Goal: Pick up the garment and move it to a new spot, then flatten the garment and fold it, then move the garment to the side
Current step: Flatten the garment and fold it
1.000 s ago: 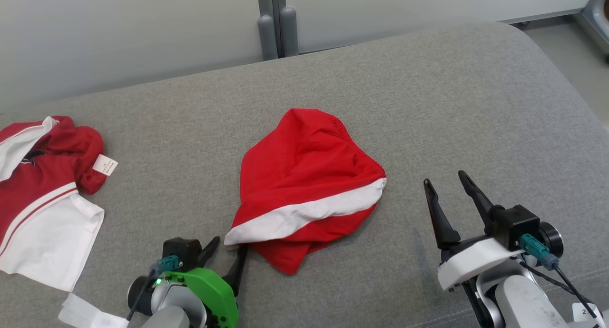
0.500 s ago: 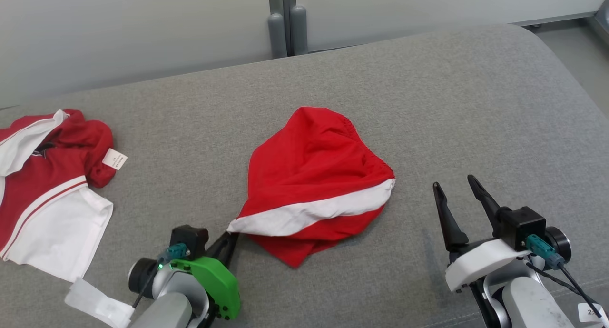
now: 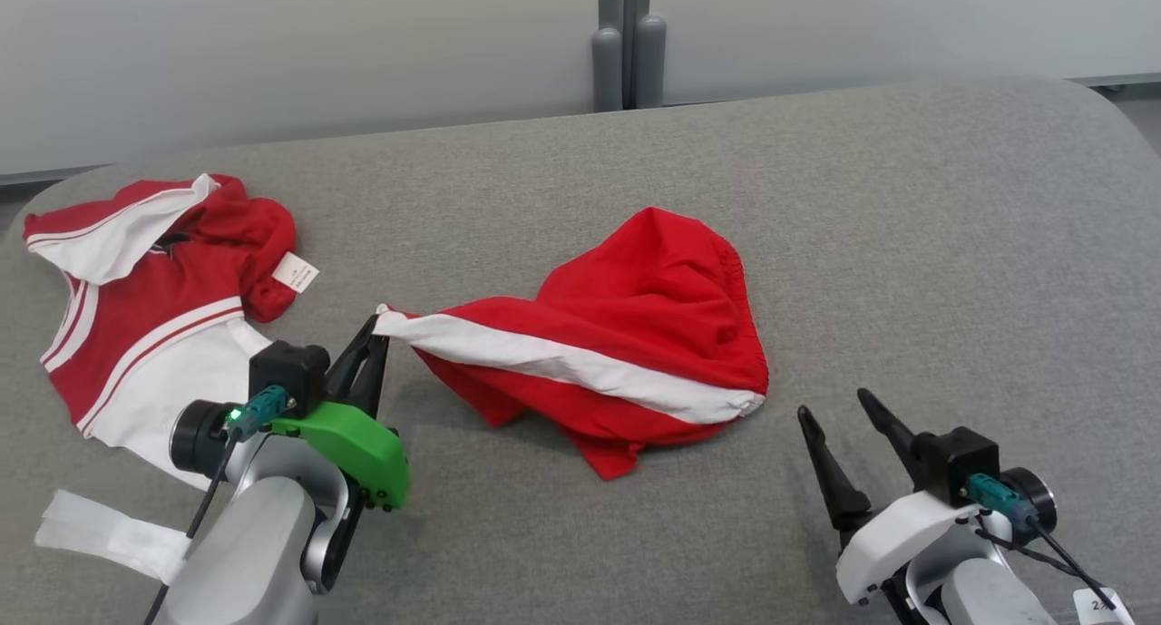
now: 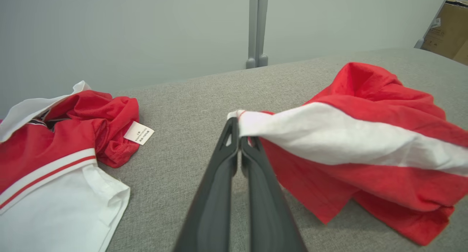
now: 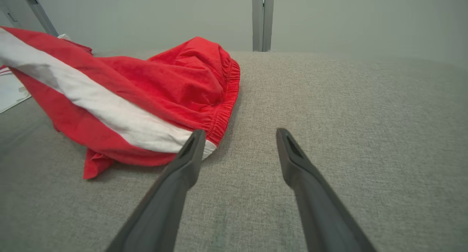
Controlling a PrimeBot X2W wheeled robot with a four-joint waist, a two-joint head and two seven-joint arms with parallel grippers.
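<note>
Left tool (image 3: 375, 324) clamped on the white-striped corner of the red shorts (image 3: 653, 317), corner raised; the rest lay crumpled mid-cushion (image 3: 907, 244), underside hidden. Right tool (image 3: 833, 404) stood wide, empty, beside the waistband.

garment (image 4: 351, 135) cropped in left wrist view, label (image 4: 138, 133) print unreadable

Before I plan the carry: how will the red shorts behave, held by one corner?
Probably floppy: the red shorts sag from the corner pinched by the left gripper. Likely light, being thin cloth. The rest may drag over the grey cushion.
</note>
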